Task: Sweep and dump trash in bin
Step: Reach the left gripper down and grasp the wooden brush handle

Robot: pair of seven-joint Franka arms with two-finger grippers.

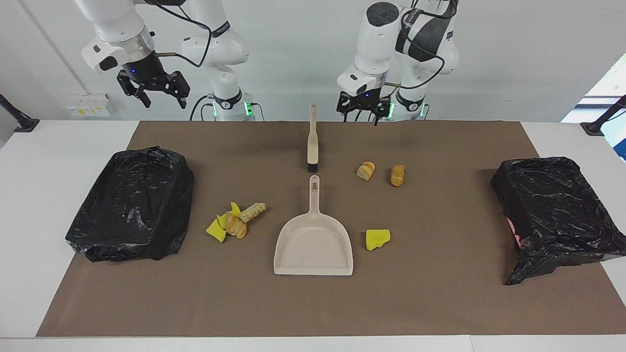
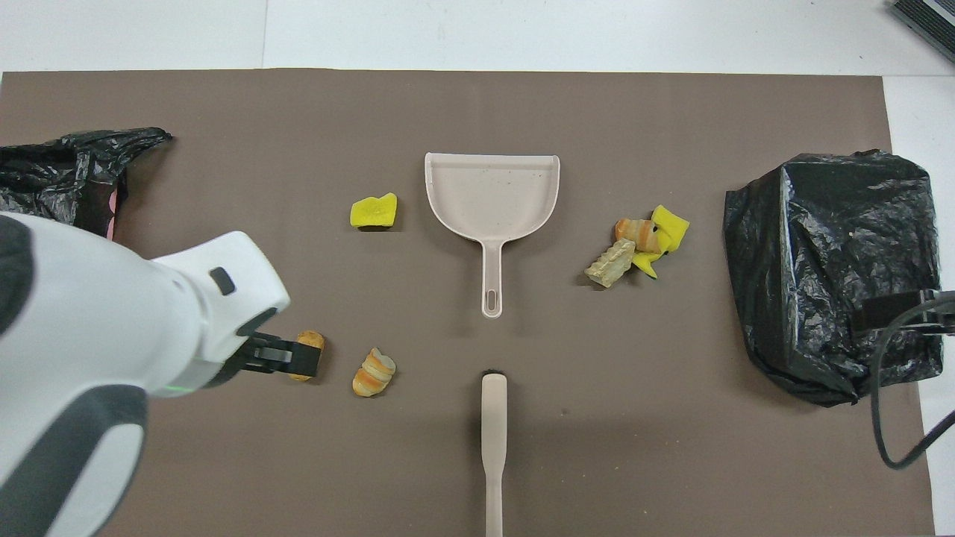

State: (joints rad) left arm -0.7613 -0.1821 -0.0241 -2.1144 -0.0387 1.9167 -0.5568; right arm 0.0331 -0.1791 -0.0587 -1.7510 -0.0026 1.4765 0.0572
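Note:
The trash lies in loose groups on the brown mat. Two golden-brown bread lumps [image 1: 366, 170] [image 1: 397, 175] lie toward the left arm's end. A yellow sponge piece [image 1: 377, 239] lies beside the beige dustpan [image 1: 313, 242]. A cluster of yellow sponge scraps, a bread lump and a pale ridged piece [image 1: 237, 220] lies toward the right arm's end. The beige brush [image 1: 312, 142] lies nearer to the robots than the dustpan, handle toward them. My left gripper [image 1: 364, 116] hangs open and empty over the golden-brown bread lumps. My right gripper [image 1: 161, 100] is open, empty and raised high.
Two bins lined with black bags stand on the table, one at the right arm's end [image 1: 132, 203] and one at the left arm's end [image 1: 557, 210]. The brown mat [image 1: 440, 293] covers the middle; white table shows around it.

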